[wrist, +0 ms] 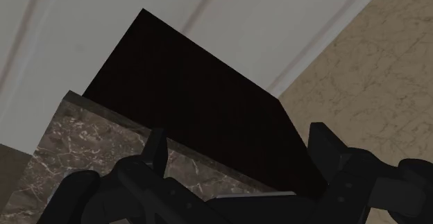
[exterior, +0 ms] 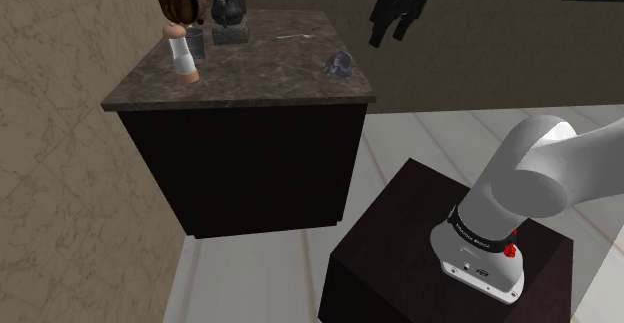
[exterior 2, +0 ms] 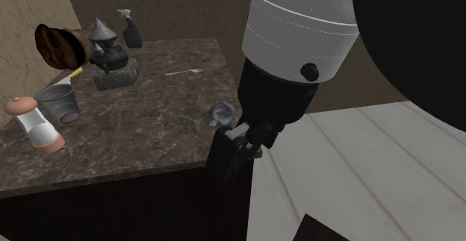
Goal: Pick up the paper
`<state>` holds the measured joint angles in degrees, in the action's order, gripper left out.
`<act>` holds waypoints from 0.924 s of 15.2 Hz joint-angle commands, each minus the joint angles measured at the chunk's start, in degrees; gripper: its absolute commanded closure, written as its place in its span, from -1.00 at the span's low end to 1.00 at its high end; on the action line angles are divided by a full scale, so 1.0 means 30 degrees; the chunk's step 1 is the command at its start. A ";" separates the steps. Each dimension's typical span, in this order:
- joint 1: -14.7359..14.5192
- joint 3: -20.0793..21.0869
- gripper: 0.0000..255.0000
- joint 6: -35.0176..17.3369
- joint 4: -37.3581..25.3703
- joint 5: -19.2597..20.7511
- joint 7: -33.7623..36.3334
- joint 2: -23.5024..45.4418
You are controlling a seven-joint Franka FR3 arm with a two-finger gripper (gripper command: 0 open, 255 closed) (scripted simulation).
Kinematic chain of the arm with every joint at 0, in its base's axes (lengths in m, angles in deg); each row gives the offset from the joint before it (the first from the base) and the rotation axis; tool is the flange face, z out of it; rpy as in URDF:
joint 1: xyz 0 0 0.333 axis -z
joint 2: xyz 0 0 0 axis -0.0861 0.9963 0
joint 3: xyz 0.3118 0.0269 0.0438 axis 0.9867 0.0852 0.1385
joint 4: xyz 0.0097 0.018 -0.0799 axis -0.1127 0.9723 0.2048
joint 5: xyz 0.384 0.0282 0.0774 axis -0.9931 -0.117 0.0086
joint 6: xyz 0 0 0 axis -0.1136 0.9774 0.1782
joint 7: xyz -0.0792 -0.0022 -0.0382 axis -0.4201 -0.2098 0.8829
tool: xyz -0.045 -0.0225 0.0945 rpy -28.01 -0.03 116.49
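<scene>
Dark cabinet with a marbled stone counter [exterior: 260, 56]; white arm [exterior: 530, 181] on its stand [exterior: 400, 251]. My gripper [wrist: 239, 153] hangs over the counter's edge, fingers [wrist: 156, 150] spread apart with nothing between them. The paper [exterior: 340, 65] is a small grey crumpled wad near the counter's edge at the shoulder view's right, well apart from the statue [exterior: 228, 11] and the white grinder [exterior: 182, 54]. I judge it very light, soft and crushable, not slippery. I'd pinch across the wad's middle from above; a light squeeze should hold it. No brand or text I can read; the mark on the arm's base is too small.
</scene>
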<state>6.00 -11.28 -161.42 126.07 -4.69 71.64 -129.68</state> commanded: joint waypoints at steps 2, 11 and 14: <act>0.0024 -0.0428 -1.00 -0.0239 -0.0091 0.0213 -0.0642 0.0435; -0.0090 -0.4041 -1.00 -0.2161 -0.2287 0.1382 -0.6305 0.5436; -0.0243 -0.5139 -1.00 -0.2613 -0.3555 0.1358 -0.8201 0.7461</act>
<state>5.47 -25.44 -168.81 117.29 -0.53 49.25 -109.92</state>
